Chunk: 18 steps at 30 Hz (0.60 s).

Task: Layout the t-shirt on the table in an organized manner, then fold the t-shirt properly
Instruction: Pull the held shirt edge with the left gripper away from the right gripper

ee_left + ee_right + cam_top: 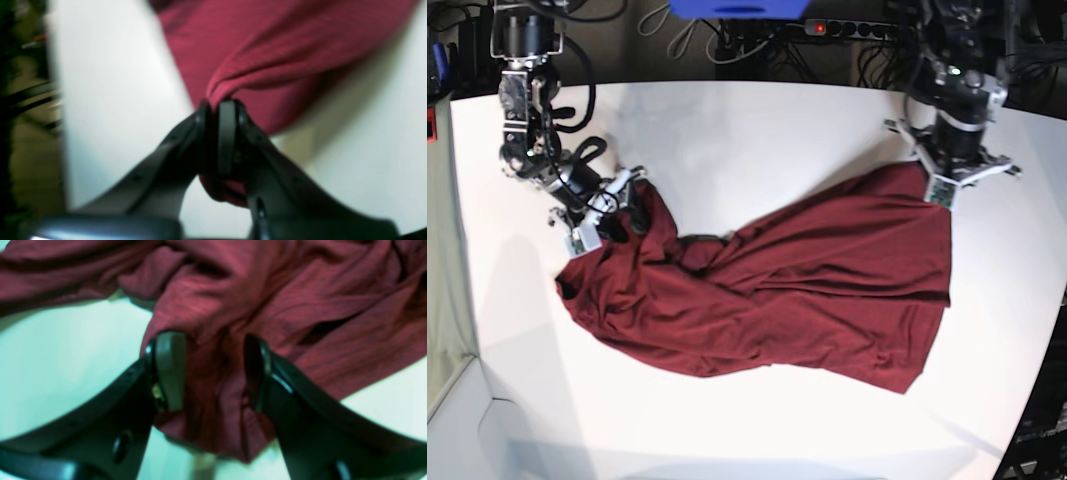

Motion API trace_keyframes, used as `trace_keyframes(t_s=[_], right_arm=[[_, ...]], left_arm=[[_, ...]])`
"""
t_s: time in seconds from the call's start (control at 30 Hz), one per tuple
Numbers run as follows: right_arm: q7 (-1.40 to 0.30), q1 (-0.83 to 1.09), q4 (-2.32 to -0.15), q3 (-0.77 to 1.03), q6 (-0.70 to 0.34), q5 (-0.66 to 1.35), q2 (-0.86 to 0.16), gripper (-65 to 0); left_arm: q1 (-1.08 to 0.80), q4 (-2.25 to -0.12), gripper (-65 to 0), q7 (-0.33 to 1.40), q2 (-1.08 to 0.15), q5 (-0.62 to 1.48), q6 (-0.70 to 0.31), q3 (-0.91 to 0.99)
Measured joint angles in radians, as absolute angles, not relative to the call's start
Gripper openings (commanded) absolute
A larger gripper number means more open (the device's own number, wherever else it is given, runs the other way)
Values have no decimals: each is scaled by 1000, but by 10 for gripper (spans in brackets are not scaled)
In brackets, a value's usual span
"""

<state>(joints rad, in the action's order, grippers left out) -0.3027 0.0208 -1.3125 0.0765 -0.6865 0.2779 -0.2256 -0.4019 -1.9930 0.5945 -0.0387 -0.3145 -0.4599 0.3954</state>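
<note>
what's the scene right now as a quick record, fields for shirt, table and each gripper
shirt: maroon t-shirt spread diagonally, wrinkled, not folded
table: white table under the shirt
left gripper: left gripper shut on a shirt edge, at the base view's upper right corner of the cloth
right gripper: right gripper jaws apart, straddling bunched fabric at the other end

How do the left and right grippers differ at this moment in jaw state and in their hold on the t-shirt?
The left gripper has its jaws pressed together, pinching a fold of the t-shirt; the right gripper has its jaws apart, with bunched cloth lying between them, not clamped. In the base view the left gripper is at the shirt's far corner, while the right gripper is at the crumpled end. Both are raised over the white table, the left one higher, at the garment's edges.
</note>
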Motion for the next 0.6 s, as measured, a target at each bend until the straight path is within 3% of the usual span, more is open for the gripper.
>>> trace_keyframes(t_s=[0.13,0.33,0.6], right_arm=[[-303,28,-1312,126,-686,277,-242,-360],[-303,41,-1312,188,-685,278,-244,-360],[-302,47,-1314,199,-685,278,-249,-360]], left_arm=[[-403,-1993,-649,599,-39,-313,-476,481],[-400,-1994,-649,598,-22,-316,-657,613],[-392,-1994,-649,602,-32,-287,-704,739]])
